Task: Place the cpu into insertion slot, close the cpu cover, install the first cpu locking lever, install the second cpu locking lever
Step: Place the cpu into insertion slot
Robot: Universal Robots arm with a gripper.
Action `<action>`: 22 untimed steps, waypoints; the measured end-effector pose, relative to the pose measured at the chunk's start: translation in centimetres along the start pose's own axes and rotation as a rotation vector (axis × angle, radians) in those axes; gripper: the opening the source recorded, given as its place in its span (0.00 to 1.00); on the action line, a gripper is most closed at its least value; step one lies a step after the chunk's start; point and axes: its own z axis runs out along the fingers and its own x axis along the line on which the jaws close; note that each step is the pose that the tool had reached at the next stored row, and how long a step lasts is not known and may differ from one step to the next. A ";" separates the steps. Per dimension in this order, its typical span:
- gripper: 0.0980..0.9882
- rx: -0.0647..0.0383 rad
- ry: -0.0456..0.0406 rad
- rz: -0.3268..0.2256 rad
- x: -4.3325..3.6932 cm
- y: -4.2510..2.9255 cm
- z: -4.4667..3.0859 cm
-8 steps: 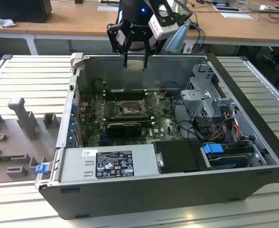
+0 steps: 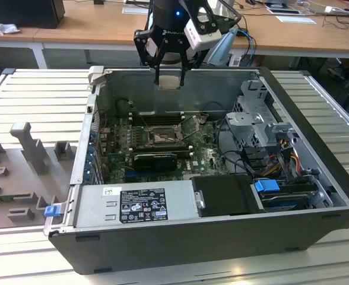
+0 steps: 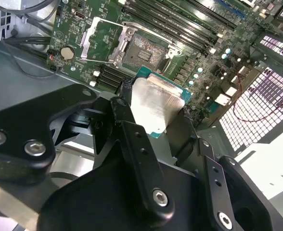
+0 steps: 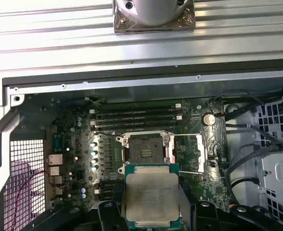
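My gripper (image 2: 170, 81) is shut on the cpu (image 2: 170, 82), a small pale silver square on a green base, held by its edges. In the exterior view it hangs above the far wall of the open computer case, well apart from the board. The insertion slot (image 2: 161, 136) lies open in the middle of the motherboard, a dark frame around a tan contact field. In both wrist views the cpu (image 3: 156, 103) (image 4: 151, 195) sits between black fingers (image 3: 127, 96), with the slot (image 3: 144, 53) (image 4: 144, 148) beyond it. The cpu cover (image 4: 202, 153) (image 3: 85, 42) is flipped open beside the slot.
Long black memory slots (image 4: 134, 118) run alongside the socket. A black graphics card (image 2: 155, 159) lies on its near side, then a grey power-supply box (image 2: 136, 205). A drive cage and cables (image 2: 263, 142) fill the exterior view's right end of the case. Ribbed metal table (image 2: 32, 101) all around.
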 end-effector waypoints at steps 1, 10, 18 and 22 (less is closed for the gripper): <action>0.49 0.000 -0.0001 0.001 0.00 0.00 0.00; 0.49 -0.001 -0.0042 0.047 0.00 0.00 0.05; 0.49 -0.002 -0.0094 0.105 0.00 -0.01 0.05; 0.49 -0.003 -0.0122 0.136 0.00 -0.01 0.06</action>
